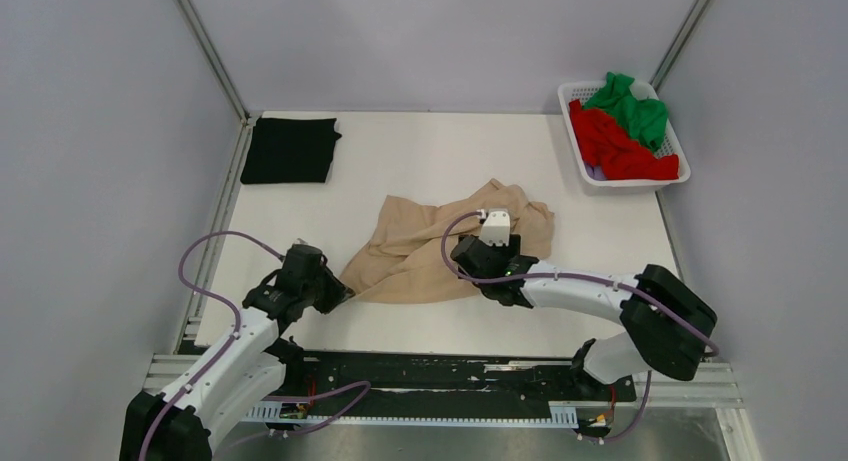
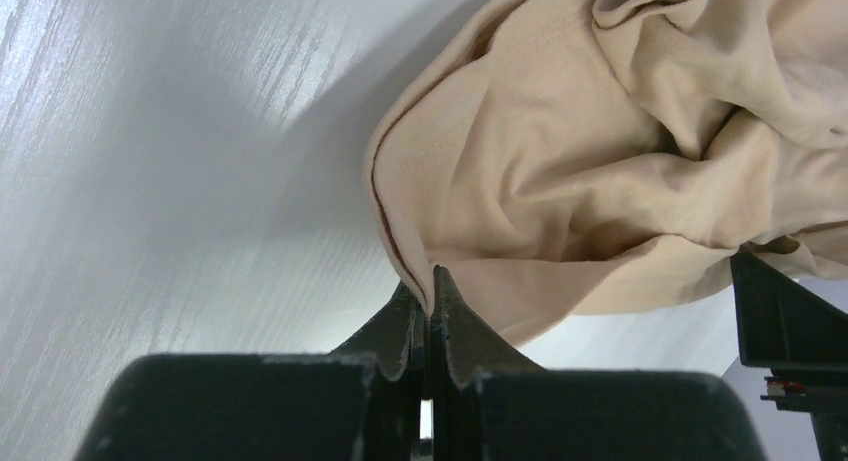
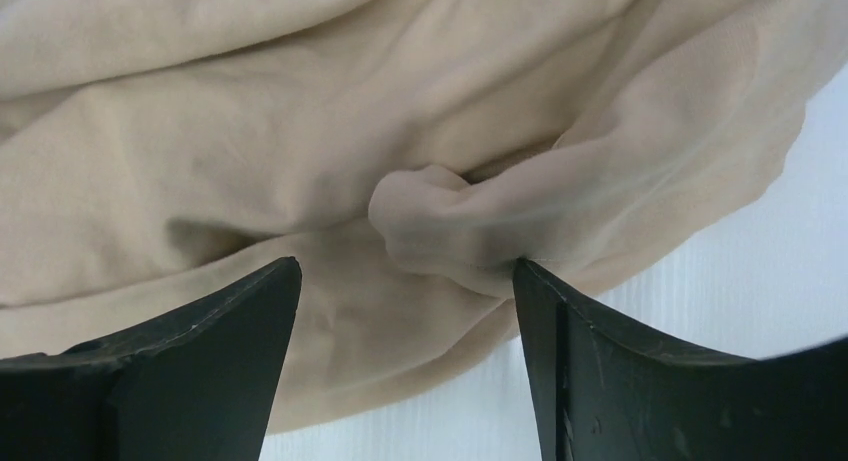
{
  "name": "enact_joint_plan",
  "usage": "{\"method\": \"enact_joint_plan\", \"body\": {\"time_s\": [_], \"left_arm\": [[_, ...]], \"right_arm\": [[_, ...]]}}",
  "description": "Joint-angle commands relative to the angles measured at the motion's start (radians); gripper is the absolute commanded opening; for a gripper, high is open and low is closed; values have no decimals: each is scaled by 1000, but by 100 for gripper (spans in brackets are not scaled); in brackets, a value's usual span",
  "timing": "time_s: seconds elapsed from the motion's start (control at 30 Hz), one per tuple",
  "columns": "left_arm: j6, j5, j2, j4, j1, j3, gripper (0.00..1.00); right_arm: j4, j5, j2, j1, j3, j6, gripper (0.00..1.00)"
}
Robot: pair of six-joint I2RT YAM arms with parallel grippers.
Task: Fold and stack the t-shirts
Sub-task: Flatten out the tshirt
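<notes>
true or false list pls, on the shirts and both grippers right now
1. The left gripper is shut on an edge of the beige shirt. True.
2. The right gripper is clamped shut on cloth. False: its jaws stand open, with a bunched fold between them.
3. The black shirt lies folded at the far left corner of the table. True.
4. The red shirt lies on the table. False: it sits in the white basket with the green shirt.
5. The beige shirt is spread flat. False: it lies crumpled.
</notes>
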State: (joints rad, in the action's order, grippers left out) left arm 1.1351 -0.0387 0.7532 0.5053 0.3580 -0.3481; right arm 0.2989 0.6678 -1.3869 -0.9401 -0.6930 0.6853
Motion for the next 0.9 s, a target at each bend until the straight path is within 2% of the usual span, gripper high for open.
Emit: {"method": "enact_joint_plan", "body": {"time_s": [0.0, 0.27, 0.37, 0.73, 0.8, 0.87], "left_arm": [[-24, 25, -14, -16, -2, -26, 0], [-26, 75, -31, 15, -2, -32, 0], [-36, 100, -37, 31, -2, -42, 0], [-53, 182, -36, 69, -2, -67, 0], [-56, 193, -36, 70, -2, -69, 0], [-58, 204, -35, 74, -2, -74, 0]], "right_arm": [[53, 139, -103, -3, -87, 69, 78], [205, 244, -152, 19, -117, 187, 63], [213, 245, -118, 35, -94, 193, 59], [203, 221, 49, 155, -7, 207, 35], [196, 209, 69, 185, 3, 196, 30], [172, 181, 86, 218, 13, 174, 18]]}}
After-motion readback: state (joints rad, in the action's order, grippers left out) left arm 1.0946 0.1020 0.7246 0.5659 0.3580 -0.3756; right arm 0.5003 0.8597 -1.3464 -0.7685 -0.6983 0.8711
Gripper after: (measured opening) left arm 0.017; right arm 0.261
